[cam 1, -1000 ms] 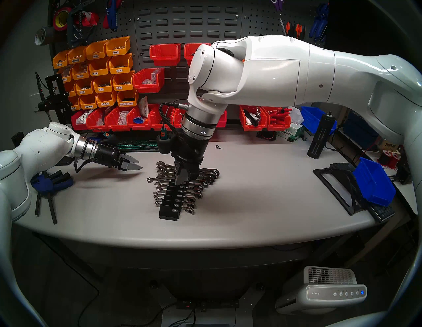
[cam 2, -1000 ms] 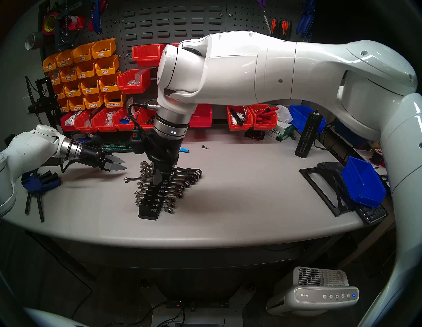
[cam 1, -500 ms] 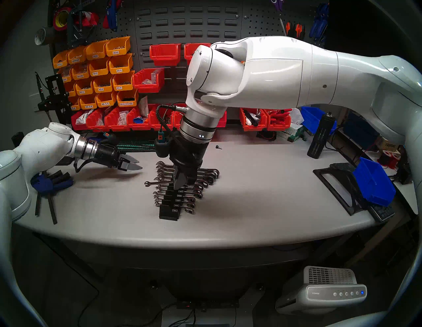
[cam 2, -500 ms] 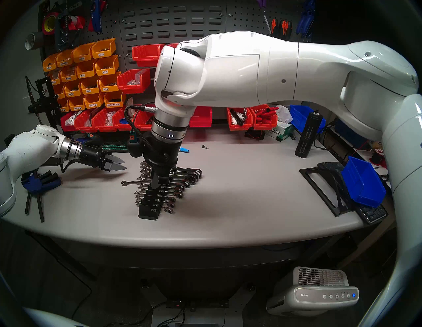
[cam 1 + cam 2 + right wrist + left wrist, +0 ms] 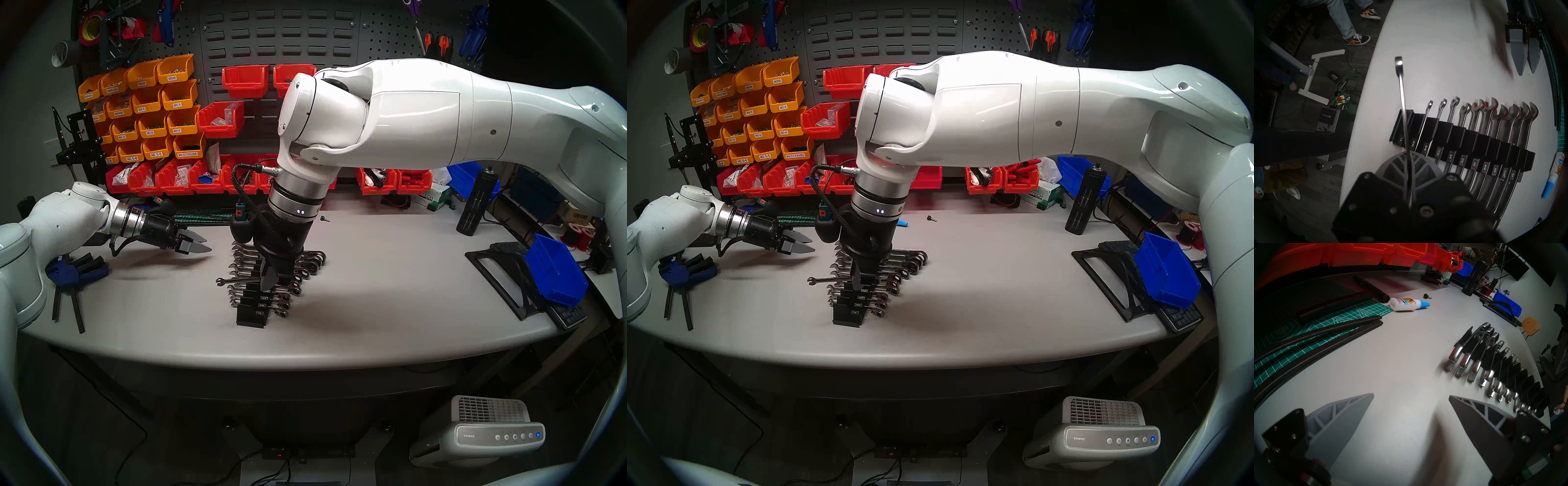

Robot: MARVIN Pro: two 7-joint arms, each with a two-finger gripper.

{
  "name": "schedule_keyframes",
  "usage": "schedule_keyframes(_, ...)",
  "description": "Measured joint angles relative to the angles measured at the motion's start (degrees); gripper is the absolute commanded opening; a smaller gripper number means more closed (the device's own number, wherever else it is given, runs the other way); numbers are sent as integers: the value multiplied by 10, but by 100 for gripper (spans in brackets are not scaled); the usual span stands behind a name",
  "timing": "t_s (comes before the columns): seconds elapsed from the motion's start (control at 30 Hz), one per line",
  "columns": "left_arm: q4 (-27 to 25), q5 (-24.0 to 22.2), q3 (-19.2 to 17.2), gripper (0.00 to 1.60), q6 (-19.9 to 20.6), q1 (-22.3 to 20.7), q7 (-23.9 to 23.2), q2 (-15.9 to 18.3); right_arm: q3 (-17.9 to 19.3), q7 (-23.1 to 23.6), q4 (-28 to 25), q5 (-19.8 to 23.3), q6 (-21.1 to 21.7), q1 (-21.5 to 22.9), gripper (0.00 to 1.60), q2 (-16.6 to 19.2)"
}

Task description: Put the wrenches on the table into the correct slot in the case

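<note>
So right now my right gripper (image 5: 1409, 179) is pinched tight on the slim silver wrench (image 5: 1402, 95), holding it by the shank with the open jaw sticking way out past my fingertips. It's in the air over the low-numbered end of the black case (image 5: 1464, 140) on the table (image 5: 373, 288) — not seated in anything yet. From the wrist cam it hangs across the 1/4 and 9/32 labels, and the endmost groove at the 1/4 end looks like the only vacant one, so I reckon that's home.

Handling-wise: it's a thin steel bar, totally rigid, light for its length, and polished, so I'd guess it's slippery against my plastic fingers (image 5: 1425, 169). Gripping near one end means the long free end has leverage, and if the tip clips a groove wall it could pivot in my pinch. A hold nearer the middle would be steadier, but this one keeps my fingers clear of the chrome ratchet wrenches (image 5: 1480, 129) already racked next door — fair trade.

My left gripper (image 5: 200, 246) is off to the side above the table, jaws spread, holding nothing.
</note>
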Motion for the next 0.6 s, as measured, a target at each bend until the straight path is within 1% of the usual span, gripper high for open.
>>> schedule_keyframes(0.6,0,0,0,160,0,0,0,0,-2,-42,-36,26,44,-2,0,21)
